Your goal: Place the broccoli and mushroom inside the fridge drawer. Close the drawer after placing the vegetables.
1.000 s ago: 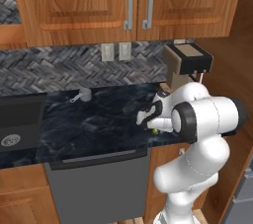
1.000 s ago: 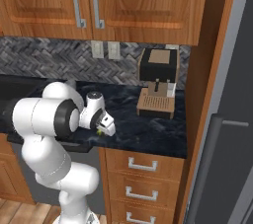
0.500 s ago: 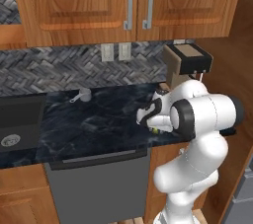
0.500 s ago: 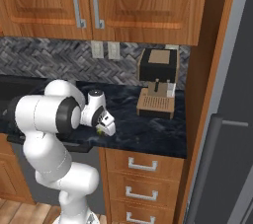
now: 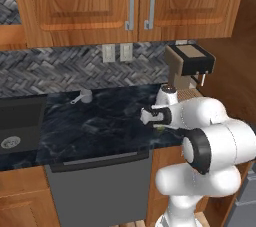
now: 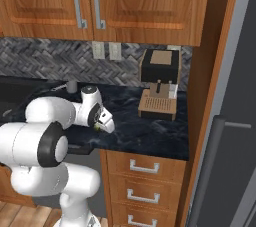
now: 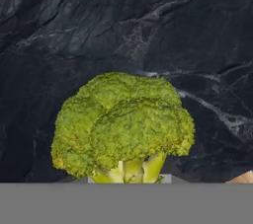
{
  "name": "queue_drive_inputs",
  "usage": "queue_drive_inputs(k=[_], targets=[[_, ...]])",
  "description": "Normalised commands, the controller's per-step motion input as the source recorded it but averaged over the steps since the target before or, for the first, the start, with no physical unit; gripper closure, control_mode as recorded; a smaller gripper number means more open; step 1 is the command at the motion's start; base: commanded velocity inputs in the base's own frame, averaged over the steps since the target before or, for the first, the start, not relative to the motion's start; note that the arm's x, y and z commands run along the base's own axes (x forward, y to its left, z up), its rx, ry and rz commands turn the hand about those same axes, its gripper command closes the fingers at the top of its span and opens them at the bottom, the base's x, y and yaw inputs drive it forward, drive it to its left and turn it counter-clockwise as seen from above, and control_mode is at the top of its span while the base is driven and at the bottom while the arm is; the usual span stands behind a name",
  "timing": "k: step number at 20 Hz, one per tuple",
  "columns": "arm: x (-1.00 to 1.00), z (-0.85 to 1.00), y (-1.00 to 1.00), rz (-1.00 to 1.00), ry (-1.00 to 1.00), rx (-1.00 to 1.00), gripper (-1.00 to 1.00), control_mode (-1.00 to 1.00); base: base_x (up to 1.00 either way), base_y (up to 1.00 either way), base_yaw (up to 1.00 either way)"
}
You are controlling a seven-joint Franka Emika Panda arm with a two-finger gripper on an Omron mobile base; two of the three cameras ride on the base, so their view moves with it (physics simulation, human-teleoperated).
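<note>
The broccoli (image 7: 123, 124) is very close in the hand view, bushy head up and pale stalk at the bottom edge, over the dark marble counter (image 7: 148, 20). My gripper (image 5: 156, 123) hangs low over the counter's front right part, with a bit of green broccoli (image 5: 159, 127) under the hand. In the right base view the gripper (image 6: 101, 126) has the green floret (image 6: 96, 127) at its tip. The fingertips hide the lower stalk, and the gripper looks shut on the broccoli. The mushroom and the fridge drawer are out of view.
A coffee machine (image 5: 189, 68) stands on the counter right behind the hand. A small metal cup (image 5: 85, 96) sits at the back and a sink (image 5: 17, 123) at the left. The dark grey fridge (image 6: 230, 136) rises at the right, past wooden drawers (image 6: 145, 171).
The arm's elbow has shifted a little. The hand stays at the same spot over the counter.
</note>
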Motion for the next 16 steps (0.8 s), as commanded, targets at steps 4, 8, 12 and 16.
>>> queue_drive_inputs(k=[4, 8, 12, 16], targets=[[-0.70, 0.99, 0.00, 0.00, -0.19, -0.03, 1.00, -1.00, 0.00, 0.00, 0.00], [-0.76, 0.98, 0.02, 0.00, -0.07, 0.00, 1.00, -1.00, 0.00, 0.00, 0.00], [-0.79, 0.89, 0.07, 0.00, 0.00, 0.00, 1.00, -1.00, 0.00, 0.00, 0.00], [-0.97, 0.64, 0.11, 0.00, 0.00, 0.00, 1.00, -1.00, 0.00, 0.00, 0.00]])
